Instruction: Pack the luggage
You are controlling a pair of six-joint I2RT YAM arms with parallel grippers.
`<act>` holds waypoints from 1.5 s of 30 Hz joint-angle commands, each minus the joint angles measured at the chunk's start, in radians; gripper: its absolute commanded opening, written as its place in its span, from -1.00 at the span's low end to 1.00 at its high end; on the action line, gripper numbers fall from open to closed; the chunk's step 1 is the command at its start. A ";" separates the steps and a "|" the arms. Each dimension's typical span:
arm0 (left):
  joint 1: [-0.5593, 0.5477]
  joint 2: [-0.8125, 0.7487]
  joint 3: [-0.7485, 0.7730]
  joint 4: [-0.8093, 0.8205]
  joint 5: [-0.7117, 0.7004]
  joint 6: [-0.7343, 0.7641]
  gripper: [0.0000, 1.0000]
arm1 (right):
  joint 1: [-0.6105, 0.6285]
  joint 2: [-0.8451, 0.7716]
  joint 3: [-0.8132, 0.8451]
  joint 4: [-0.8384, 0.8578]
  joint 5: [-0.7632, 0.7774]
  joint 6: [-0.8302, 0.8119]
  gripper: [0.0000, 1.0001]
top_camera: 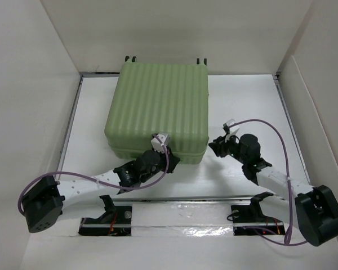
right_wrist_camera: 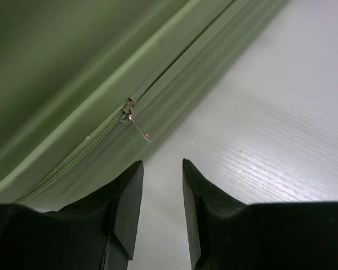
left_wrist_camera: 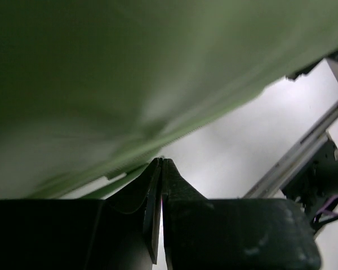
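Observation:
The luggage (top_camera: pixel 158 109) is a large pale green ribbed suitcase lying closed on the table, wheels at the far edge. My left gripper (top_camera: pixel 172 161) is shut and empty at the near edge of the luggage (left_wrist_camera: pixel 129 84); its fingertips (left_wrist_camera: pixel 160 162) touch each other just below the shell. My right gripper (top_camera: pixel 216 147) is open and empty beside the near right corner of the case. In the right wrist view the zip's small metal pull (right_wrist_camera: pixel 136 125) hangs from the green zipper seam (right_wrist_camera: pixel 73 160), a little ahead of my open gripper (right_wrist_camera: pixel 161 164).
White walls enclose the table (top_camera: pixel 242 107) on the left, back and right. A metal rail (top_camera: pixel 180 198) runs along the near edge between the arm bases. Purple cables loop from both arms.

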 commanded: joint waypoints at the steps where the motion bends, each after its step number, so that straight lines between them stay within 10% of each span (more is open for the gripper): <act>1: 0.053 -0.061 -0.025 0.038 -0.009 -0.017 -1.00 | 0.003 0.046 0.066 0.123 -0.101 -0.069 -0.20; 11: 0.133 -0.138 -0.056 -0.007 -0.002 -0.034 -1.00 | -0.006 0.135 0.077 0.263 -0.254 -0.135 -0.20; 20: 0.133 -0.116 -0.062 0.042 0.068 -0.019 -1.00 | -0.015 0.208 0.072 0.433 -0.312 -0.114 -1.00; 25: 0.133 -0.095 -0.054 0.154 0.178 0.020 -1.00 | -0.006 0.180 0.031 0.462 -0.270 -0.051 -1.00; 38: 0.198 0.129 0.075 0.341 0.166 0.020 -1.00 | 0.343 -0.261 0.004 -0.307 0.126 0.268 -1.00; 45: 0.210 0.170 0.110 0.366 0.136 0.010 -1.00 | 0.684 -0.319 0.032 -0.412 0.246 0.435 -1.00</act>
